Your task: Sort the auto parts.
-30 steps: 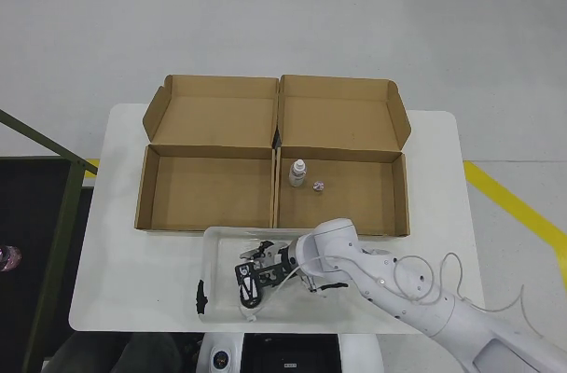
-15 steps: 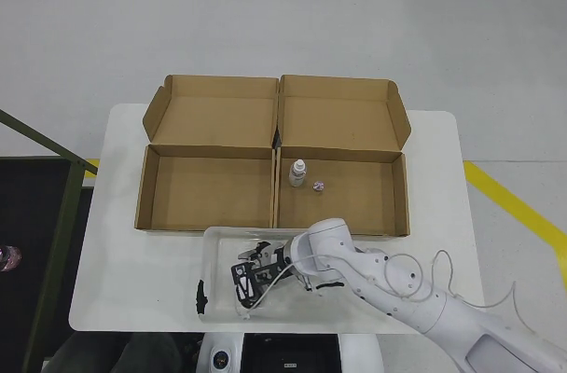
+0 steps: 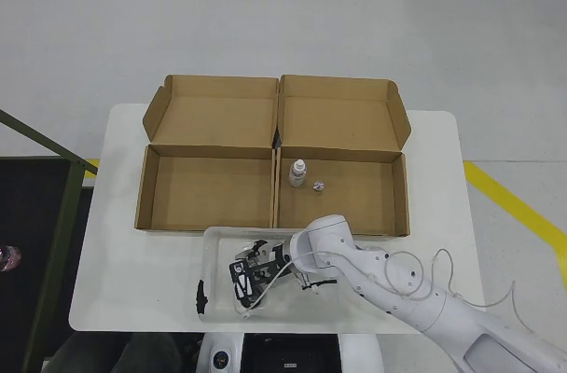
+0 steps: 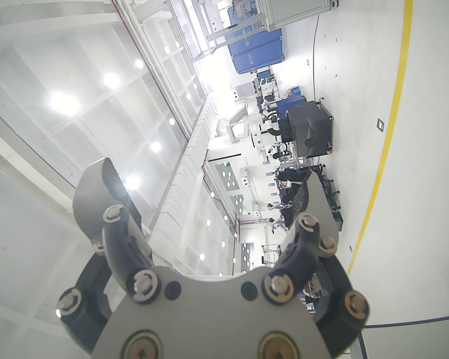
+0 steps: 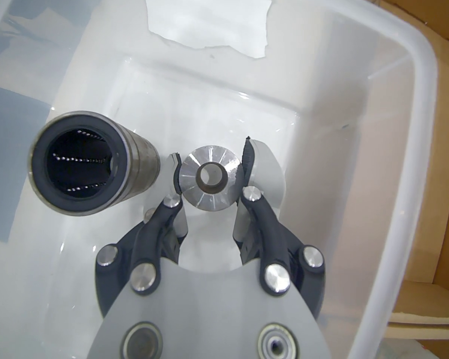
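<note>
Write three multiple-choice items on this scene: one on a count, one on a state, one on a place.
1. How many parts lie in the right cardboard box?
A. none
B. two
C. five

2. How is the left gripper?
A. open and empty
B. shut on a bolt
C. shut on a cloth

3. Where is the metal cylinder?
A. in the right cardboard box
B. in the clear bin
C. in the left gripper

Key:
1 B: a white bottle-shaped part and a small round part lie there.
2 A: its fingers stand apart with nothing between them.
3 B: the right wrist view shows it inside the bin's walls, beside the right gripper.
</note>
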Controlling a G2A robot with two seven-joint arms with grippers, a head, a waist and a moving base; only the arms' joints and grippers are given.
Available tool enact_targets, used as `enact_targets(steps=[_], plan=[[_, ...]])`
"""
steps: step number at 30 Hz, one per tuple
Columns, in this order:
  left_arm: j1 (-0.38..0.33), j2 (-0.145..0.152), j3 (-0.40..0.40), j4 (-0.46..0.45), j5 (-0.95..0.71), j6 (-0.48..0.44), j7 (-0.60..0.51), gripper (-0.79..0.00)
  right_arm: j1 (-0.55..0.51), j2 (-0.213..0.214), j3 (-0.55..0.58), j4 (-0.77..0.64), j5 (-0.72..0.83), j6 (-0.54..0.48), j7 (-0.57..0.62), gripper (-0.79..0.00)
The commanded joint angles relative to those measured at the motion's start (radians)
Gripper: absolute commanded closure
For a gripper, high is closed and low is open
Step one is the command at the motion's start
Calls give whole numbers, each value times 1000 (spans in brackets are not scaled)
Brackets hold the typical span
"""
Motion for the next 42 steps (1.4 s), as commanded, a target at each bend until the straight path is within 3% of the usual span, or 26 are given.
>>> enact_targets(steps=[1, 22, 42], plan=[[0, 0, 0, 0, 0, 0, 0, -785, -5, 3, 11, -12, 3, -5, -6, 0], [0, 0, 0, 0, 0, 0, 0, -785, -78, 45, 155, -151, 53, -68, -111, 0], [0, 0, 0, 0, 0, 0, 0, -785, -92, 68, 279, -204, 94, -64, -157, 0]])
